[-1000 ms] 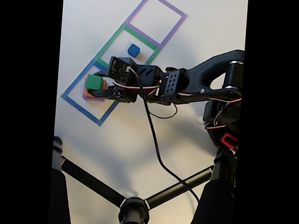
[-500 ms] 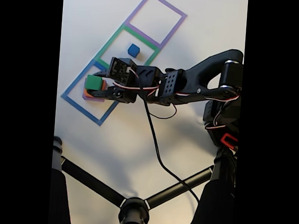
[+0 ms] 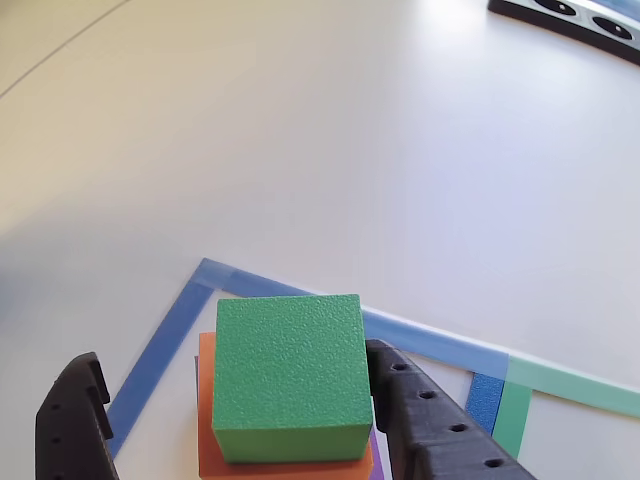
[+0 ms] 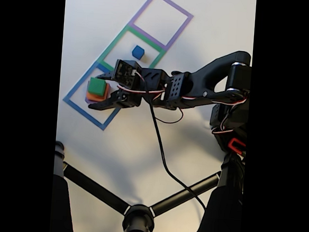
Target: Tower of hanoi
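Jaws now spread around the green block, a change from half a second and a full second back, when the fixed view showed them drawn in closer against it. In the close other view, gripper open: right finger just beside the block's right face, perhaps brushing it, left finger well apart with bare table between. Reads as either a release just made or a grasp being lined up; cannot tell which from these pictures.

Taking the green block as landmark: seated flat on the orange block, whose rim shows along the left and lower edges, with a sliver of the purple block peeking out at the lower right. Stack inside the blue taped square, near its middle in the fixed view. Blue cube well apart from the green block, up and right in the fixed view, inside the green taped square. Purple taped square farther still along the same line, holding nothing.

Green block nearly cubic, so no real long axis; top face upward, sides roughly parallel to the orange block beneath, turned noticeably against the blue tape lines. Fingers flank its left and right faces, so a squeeze would land on flat opposing sides. Likely next step: open gripper withdraws, green staying on the stack.
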`<state>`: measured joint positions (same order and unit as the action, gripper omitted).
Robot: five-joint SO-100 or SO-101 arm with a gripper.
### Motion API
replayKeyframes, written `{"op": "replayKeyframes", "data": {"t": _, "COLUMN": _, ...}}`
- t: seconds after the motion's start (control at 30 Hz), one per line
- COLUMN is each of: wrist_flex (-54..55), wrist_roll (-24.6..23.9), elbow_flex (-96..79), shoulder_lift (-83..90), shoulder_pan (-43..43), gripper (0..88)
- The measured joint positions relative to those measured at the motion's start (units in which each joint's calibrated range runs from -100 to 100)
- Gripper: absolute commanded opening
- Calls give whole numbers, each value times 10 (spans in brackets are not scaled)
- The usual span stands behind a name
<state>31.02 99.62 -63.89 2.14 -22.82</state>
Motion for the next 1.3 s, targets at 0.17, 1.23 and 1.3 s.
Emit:
{"op": "replayKeyframes", "data": {"t": 0.17, "wrist_flex": -49, "wrist_roll": 4, "elbow_flex": 23, "shoulder_lift": 38, "shoulder_pan": -1, "gripper": 317}}
{"op": "replayKeyframes", "data": {"t": 1.23, "wrist_flex": -1058, "wrist_roll": 4, "elbow_flex": 493, "shoulder_lift": 366, "shoulder_pan": 245, "gripper": 0}}
{"op": "replayKeyframes", "data": {"t": 1.3, "wrist_flex": -1090, "wrist_roll": 4, "elbow_flex": 512, "shoulder_lift": 378, "shoulder_pan": 277, "gripper": 4}}
